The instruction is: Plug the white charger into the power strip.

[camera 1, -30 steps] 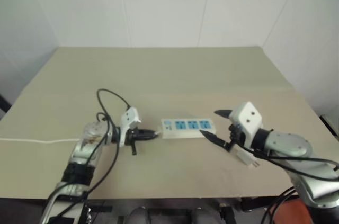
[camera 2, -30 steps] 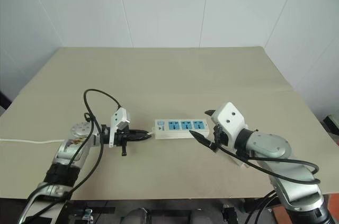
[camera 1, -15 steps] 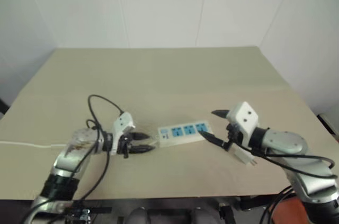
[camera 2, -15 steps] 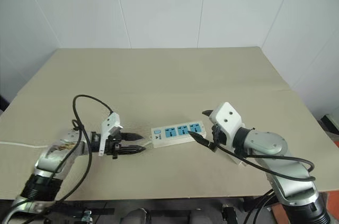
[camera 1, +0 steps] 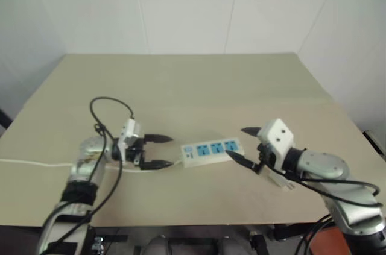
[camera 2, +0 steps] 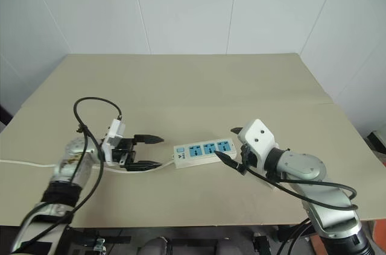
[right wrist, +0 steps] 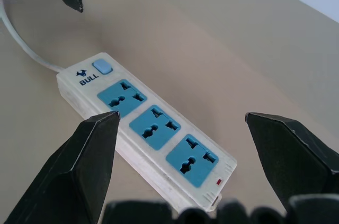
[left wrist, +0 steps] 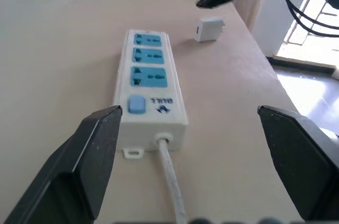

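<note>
the power strip (camera 2: 203,151) lies flat near the middle of the table (camera 2: 193,80), its cord (left wrist: 170,181) running off left. the left gripper (camera 2: 146,152) sits left of it, the right gripper (camera 2: 228,144) right — the white charger (left wrist: 210,28) lies beyond the strip's right end.

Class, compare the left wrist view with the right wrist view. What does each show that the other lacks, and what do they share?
Left wrist view, not the right: the white charger, lying on the table just past the far end of the power strip, apart from it.
Right wrist view, not the left: a small red mark at the strip's end away from the cord.
Both: the power strip with its three blue sockets, all free, its blue switch and the cord.
</note>
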Tool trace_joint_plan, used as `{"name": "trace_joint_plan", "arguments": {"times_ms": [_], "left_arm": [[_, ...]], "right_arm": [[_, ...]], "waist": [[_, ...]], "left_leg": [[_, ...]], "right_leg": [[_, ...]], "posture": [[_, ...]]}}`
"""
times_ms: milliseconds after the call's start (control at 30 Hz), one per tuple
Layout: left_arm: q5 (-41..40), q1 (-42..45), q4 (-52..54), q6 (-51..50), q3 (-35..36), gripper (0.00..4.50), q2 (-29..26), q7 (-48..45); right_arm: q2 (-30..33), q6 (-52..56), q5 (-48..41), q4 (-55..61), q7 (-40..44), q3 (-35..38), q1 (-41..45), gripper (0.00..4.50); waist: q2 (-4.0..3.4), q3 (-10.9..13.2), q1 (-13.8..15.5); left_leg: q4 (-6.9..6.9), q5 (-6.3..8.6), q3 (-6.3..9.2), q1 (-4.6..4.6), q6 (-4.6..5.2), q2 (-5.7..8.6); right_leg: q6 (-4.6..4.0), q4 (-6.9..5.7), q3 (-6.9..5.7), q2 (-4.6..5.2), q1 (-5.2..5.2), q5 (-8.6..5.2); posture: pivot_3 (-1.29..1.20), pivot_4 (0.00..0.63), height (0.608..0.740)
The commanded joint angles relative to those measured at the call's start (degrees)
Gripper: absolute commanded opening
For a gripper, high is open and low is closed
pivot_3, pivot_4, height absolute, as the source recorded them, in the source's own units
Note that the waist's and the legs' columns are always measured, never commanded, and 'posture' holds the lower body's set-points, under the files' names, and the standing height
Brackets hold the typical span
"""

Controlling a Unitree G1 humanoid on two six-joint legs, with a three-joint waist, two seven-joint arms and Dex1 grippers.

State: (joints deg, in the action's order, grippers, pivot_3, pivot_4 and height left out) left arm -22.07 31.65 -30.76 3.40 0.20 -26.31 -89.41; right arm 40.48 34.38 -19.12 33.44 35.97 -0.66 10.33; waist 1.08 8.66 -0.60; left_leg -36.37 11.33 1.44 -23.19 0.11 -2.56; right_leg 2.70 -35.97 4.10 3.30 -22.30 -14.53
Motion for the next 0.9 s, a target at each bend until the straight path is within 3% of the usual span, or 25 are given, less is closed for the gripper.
{"name": "trace_joint_plan", "arguments": {"times_ms": [33,367,900], "left_arm": [[-0.4,2.8,-9.0,9.5,1.6,4.46,2.7,-2.5],[1.0,10.0,-29.5,21.7,2.0,4.46,7.7,-3.1],[8.7,12.7,-37.6,28.2,1.7,4.46,11.1,0.9]], "right_arm": [[0.2,-0.5,0.5,3.0,-0.9,1.9,-0.3,4.5],[1.0,1.2,0.1,5.6,-1.6,3.5,-1.6,4.5],[1.0,2.8,0.1,7.6,-3.1,4.8,-2.9,4.5]], "waist": [[0.0,0.0,-0.1],[0.02,0.0,-0.2],[0.02,0.0,-0.1]], "left_leg": [[-0.01,0.0,0.0,-0.02,0.0,0.0],[-0.02,0.0,0.05,-0.02,0.0,0.03],[-0.01,0.0,0.06,-0.01,0.0,0.03]], "right_leg": [[0.0,0.0,0.0,0.0,-0.01,0.0],[0.04,-0.04,0.0,-0.01,0.0,0.0],[0.05,-0.04,-0.01,-0.01,0.01,0.0]], "posture": [[0.0,0.15,0.74],[0.0,0.15,0.74],[0.0,0.15,0.74]]}}
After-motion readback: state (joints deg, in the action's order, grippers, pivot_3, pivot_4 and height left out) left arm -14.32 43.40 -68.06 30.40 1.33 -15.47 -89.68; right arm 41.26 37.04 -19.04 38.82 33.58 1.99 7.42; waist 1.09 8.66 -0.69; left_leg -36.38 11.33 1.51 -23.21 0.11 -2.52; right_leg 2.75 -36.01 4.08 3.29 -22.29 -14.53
